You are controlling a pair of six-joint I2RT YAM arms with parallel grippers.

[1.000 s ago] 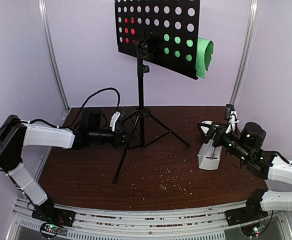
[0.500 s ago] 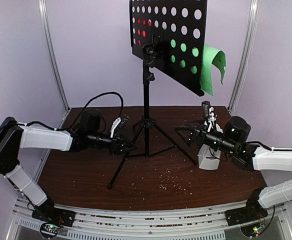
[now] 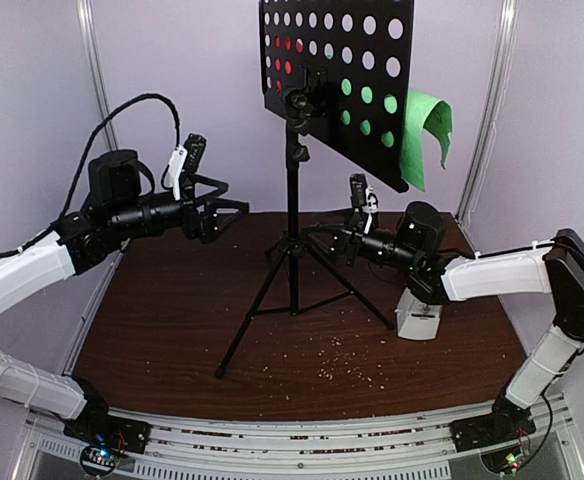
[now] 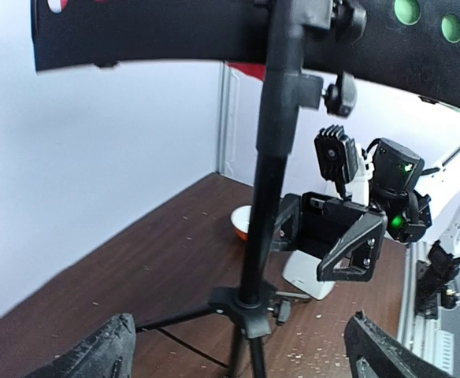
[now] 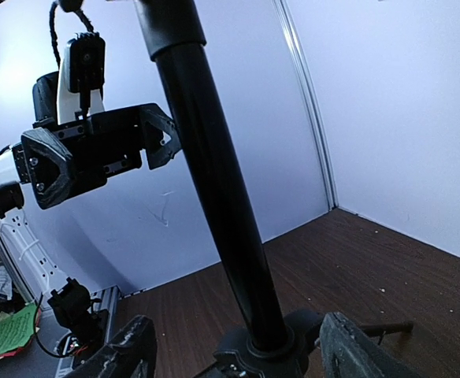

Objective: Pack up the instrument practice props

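- Left gripper (image 3: 234, 207): raised, left of the pole and apart from it; jaws wide, holding nothing. In the left wrist view the pole runs between its two fingertips (image 4: 96, 354) but well beyond them.
- Music stand (image 3: 294, 240): upright mid-surface on three splayed tripod legs. Black perforated desk tilted at top; red sheet (image 3: 284, 57) and green sheet (image 3: 424, 130) sit behind the holes, the green one curling past the right edge.
- Right gripper (image 3: 324, 241): just right of the pole, low above the tripod hub; jaws part-open around the pole, not yet clamped (contact unclear).
- Metronome (image 3: 418, 318): white, on the surface under the right forearm, untouched.
- Step, judged: securing the stand's pole. Next move calls for closing squarely on it so the top-heavy desk does not tip.
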